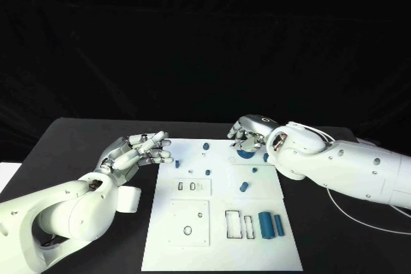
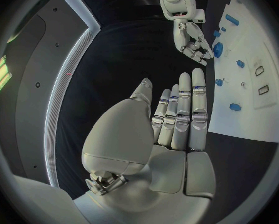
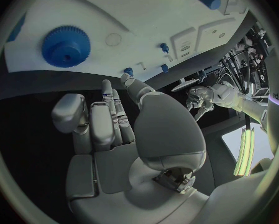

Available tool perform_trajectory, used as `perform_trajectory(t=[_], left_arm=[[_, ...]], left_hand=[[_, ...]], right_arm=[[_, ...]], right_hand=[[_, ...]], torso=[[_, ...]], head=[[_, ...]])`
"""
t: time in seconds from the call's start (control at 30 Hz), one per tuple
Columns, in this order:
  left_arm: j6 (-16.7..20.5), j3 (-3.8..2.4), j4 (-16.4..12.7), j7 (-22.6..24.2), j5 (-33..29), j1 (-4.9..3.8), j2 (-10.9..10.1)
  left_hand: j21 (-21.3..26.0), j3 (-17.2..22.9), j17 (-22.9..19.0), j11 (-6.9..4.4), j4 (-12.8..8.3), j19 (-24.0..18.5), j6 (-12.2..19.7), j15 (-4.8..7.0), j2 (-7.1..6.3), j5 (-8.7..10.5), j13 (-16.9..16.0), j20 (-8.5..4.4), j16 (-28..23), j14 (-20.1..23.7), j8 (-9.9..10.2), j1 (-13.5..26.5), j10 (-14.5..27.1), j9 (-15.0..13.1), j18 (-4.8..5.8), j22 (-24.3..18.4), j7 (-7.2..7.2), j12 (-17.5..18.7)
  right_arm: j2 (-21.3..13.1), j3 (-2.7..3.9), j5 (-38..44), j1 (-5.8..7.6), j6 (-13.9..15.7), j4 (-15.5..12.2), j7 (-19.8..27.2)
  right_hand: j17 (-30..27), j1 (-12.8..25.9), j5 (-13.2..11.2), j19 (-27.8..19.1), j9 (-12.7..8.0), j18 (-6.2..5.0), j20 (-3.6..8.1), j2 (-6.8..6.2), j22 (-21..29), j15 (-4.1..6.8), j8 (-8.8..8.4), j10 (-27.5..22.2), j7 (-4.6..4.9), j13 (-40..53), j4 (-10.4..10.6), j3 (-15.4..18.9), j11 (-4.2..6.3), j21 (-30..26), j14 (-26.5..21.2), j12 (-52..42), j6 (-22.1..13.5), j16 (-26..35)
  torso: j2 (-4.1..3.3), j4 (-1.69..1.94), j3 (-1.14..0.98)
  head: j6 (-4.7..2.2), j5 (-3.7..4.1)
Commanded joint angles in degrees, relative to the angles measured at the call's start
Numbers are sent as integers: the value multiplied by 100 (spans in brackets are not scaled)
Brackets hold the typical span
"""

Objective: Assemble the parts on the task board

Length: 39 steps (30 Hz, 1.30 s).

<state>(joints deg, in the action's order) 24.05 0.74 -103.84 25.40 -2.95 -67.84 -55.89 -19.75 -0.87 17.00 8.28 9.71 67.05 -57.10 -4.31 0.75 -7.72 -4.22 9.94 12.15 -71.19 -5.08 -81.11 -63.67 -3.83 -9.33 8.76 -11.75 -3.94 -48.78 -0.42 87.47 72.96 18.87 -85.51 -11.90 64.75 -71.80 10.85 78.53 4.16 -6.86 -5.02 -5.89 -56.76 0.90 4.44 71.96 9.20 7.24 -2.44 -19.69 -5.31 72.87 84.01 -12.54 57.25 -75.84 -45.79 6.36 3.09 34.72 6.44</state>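
Task board [image 1: 224, 226] lies flat mid-surface [image 1: 77, 137], long axis running away from the robot.

Left robot hand [image 1: 141, 151] hangs just off the board's left edge near the far corner. Fingers extended, close together, nothing in them; released. Its wrist view shows the fingers [image 2: 184, 112] straight, side by side, reaching toward the board edge, palm bare.

Right robot hand [image 1: 248, 135] sits over the board's far edge, fingers curled downward above the blue gear [image 1: 246, 154]. From the head view I cannot tell if it touches the gear. In the right wrist view the gear [image 3: 66, 45] lies flat on the board, clear of the fingers [image 3: 111, 112], which are partly bent with nothing between them. Reads as released, not grasping.

Parts on the board:
- two blue cylinders [image 1: 271, 224] lying side by side near the near-right corner, just beside two rectangular slots [image 1: 240, 224]
- a small blue piece [image 1: 244, 186] lying loose mid-board
- small blue pegs [image 1: 205, 146] standing in the far half, one [image 1: 177, 164] close to the left edge by the left robot hand
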Motion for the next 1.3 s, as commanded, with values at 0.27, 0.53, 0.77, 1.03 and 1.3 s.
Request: perform_trajectory(t=[0.27, 0.53, 0.77, 1.03, 1.3], left_arm=[[-177, -3, 24, 10, -31, -8, 26], [-193, -3, 50, 2, -32, -8, 46], [-198, -3, 67, -2, -32, -8, 60], [-198, -3, 77, -4, -32, -7, 60], [-200, -3, 80, -10, -32, -7, 58]], left_hand=[[-34, -2, 9, 0, -27, -21, 10, -9, 51, 18, 5, 5, 3, 34, 28, -10, 42, 2, -89, 7, -12, 23], [-34, -2, 9, 0, -27, -21, 10, -9, 51, 18, 5, 5, 3, 34, 28, -10, 42, 2, -89, 7, -12, 23], [-34, -2, 9, 0, -27, -21, 10, -9, 51, 18, 5, 5, 3, 34, 28, -10, 42, 2, -89, 7, -12, 23], [-34, -2, 9, 0, -27, -21, 10, -9, 51, 18, 5, 5, 3, 34, 28, -10, 42, 2, -89, 7, -12, 23], [-34, -2, 9, 0, -27, -21, 10, -9, 51, 18, 5, 5, 3, 34, 28, -10, 42, 2, -89, 7, -12, 23]], right_arm=[[-468, 7, -754, -17, -269, -70, -546], [-429, 7, -757, -32, -417, 61, -582], [-299, 6, -721, -45, -513, 180, -593], [-205, 5, -696, -77, -619, 273, -593], [-157, 5, -629, -106, -715, 311, -608]], right_hand=[[1033, 101, 439, 447, -9, 316, 129, -144, -1395, 107, 6, 541, -152, 4978, 420, 1004, 286, 844, 368, -4738, -175, -730], [1349, -30, 421, 480, -12, 343, 71, -70, -1581, 61, 24, 687, -109, 6125, 549, 1190, 236, 949, 404, -5693, -217, -905], [1439, -78, 419, 497, -8, 354, 60, -18, -1647, 53, 45, 804, -105, 6448, 571, 1211, 229, 985, 416, -5972, -197, -952], [1478, -97, 407, 505, -5, 359, 57, 2, -1677, 51, 60, 851, -106, 6574, 575, 1221, 229, 1001, 421, -6080, -178, -973], [1525, -128, 396, 515, -1, 365, 54, 27, -1715, 50, 81, 914, -110, 6727, 570, 1226, 231, 1021, 428, -6214, -143, -997]], torso=[[-33, -73, -57], [-37, -64, -52], [-33, -56, -43], [-33, -57, -41], [-34, -54, -41]], head=[[-41, 54], [-34, 87], [-19, 97], [7, 94], [16, 94]])
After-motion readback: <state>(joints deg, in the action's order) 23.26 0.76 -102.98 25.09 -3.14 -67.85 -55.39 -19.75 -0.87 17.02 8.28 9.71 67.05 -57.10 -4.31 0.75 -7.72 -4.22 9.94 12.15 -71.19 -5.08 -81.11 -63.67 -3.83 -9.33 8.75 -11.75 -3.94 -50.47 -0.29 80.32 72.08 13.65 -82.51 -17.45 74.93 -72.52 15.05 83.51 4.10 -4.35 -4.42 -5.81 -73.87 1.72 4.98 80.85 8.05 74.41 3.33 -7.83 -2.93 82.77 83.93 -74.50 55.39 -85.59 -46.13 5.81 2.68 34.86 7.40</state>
